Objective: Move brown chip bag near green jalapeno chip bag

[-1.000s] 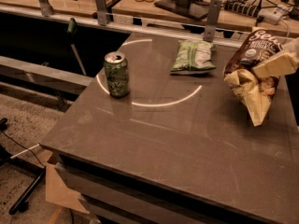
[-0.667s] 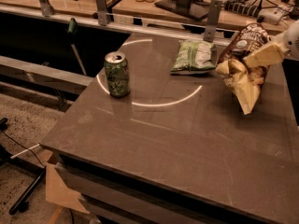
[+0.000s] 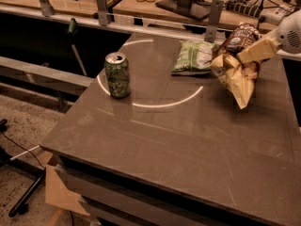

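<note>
Camera view: the gripper (image 3: 253,54), at right, is letting go of the brown chip bag (image 3: 233,73), just beside the green jalapeno chip bag (image 3: 194,58); likely light, crinkly, crushable.

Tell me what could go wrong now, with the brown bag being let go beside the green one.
The brown chip bag is being let go by the opening gripper over the table's right side, close beside the green jalapeno chip bag; it may land on or shove that bag. The hold looks shallow, so it might slip.

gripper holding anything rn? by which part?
No longer: the gripper, far right of view, is letting go of the large crinkled dark-brown chip bag at its crumpled middle.
</note>
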Tool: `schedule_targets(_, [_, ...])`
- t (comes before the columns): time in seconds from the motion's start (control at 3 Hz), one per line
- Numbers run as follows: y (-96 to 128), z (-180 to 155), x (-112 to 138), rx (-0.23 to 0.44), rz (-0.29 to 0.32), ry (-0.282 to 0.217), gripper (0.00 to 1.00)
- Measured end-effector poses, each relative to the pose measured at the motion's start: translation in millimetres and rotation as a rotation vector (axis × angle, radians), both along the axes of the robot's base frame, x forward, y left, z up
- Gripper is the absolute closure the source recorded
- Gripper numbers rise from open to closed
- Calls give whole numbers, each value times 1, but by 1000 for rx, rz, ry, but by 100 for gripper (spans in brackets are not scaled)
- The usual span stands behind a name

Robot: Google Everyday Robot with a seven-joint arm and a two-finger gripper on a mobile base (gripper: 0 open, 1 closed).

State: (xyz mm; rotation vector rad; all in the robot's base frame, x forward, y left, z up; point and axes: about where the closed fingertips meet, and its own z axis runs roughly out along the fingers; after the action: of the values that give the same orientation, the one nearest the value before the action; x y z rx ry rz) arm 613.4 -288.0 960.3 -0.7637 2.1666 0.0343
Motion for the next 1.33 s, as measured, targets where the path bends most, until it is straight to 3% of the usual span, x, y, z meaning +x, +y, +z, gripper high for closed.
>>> schedule_targets(0.67, [21,-4,-4,47,2,18,14])
schedule_targets(1.0, [30,-15,-21,54,23,50,0])
schedule_targets(1.33, [12,-26,-54,60,21,73,0])
